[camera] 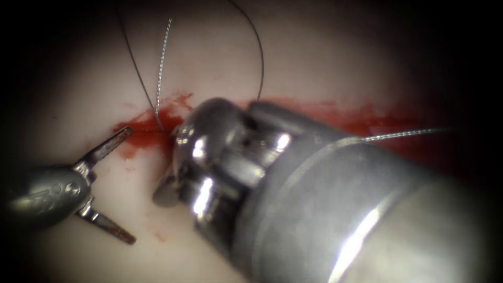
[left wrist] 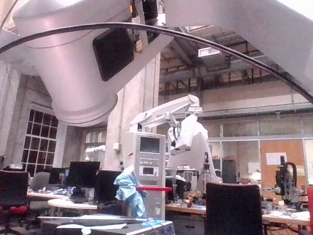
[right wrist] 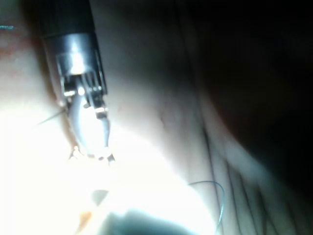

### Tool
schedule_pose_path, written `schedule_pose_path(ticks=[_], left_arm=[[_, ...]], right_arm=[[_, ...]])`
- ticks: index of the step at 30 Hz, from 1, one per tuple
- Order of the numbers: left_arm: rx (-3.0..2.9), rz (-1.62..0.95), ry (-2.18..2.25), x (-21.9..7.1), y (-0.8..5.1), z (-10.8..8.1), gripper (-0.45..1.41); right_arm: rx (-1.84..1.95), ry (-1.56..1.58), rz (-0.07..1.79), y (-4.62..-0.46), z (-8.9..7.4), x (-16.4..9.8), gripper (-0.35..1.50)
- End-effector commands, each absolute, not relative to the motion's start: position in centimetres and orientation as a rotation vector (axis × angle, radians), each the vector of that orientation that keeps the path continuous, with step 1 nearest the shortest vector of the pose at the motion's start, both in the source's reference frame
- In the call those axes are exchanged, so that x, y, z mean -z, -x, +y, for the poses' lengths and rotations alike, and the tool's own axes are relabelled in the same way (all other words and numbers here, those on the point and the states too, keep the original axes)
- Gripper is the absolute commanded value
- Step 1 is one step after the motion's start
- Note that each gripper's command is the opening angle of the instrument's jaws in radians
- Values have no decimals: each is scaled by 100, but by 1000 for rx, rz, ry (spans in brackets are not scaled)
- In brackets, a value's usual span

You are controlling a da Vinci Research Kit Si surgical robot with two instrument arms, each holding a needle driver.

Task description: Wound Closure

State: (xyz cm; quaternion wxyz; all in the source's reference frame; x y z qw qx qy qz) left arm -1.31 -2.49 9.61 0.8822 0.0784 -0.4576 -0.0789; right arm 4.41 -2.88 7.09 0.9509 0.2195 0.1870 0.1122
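1. Right tool (camera: 167, 191), nearest the lens, comes in from the right with its bulky wrist lying across the cut (camera: 149, 131). Its tip rests on the tissue (camera: 314, 63) just below the cut's left end. I cannot tell how its jaws stand or whether they hold anything; in the right wrist view the same tool (right wrist: 93, 147) points down into glare.
2. Left tool (camera: 107, 186) sits just left of that tip. Its jaws are spread wide and hold nothing: the upper jaw points up and right, its tip at the edge of the red fluid (camera: 141, 133), and the lower jaw lies on bare tissue. It is the tool with the clearer way to the cut's left end.
3. Thread (camera: 161, 68) rises from the cut's left end, away from both tools. Dark strands curve beside it, and one bright strand runs off right past the shaft.
4. Needle: I cannot make it out, so I cannot place it.
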Motion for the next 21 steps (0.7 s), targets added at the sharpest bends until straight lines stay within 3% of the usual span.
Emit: schedule_pose_path(ticks=[1, 3, 5, 7, 10, 12, 15, 21], left_arm=[[163, -957, -157, -958, 137, -239, 104], [163, -954, -158, -958, 137, -239, 104], [163, -954, -158, -958, 137, -239, 104], [163, -954, -158, -958, 137, -239, 104], [163, -954, -158, -958, 137, -239, 104], [163, -954, -158, -958, 137, -239, 104], [163, -954, -158, -958, 137, -239, 104], [163, -954, -158, -958, 137, -239, 104]], right_arm=[[-202, -421, 381, -445, -271, -715, 64], [-178, -394, 377, -441, -269, -722, 55], [-167, -370, 360, -437, -270, -728, 61], [-149, -348, 346, -434, -274, -733, 50], [-136, -302, 324, -430, -280, -738, 17], [-131, -299, 321, -428, -284, -740, 15], [-127, -288, 313, -425, -285, -742, -35], [-103, -293, 268, -410, -284, -742, -35]])
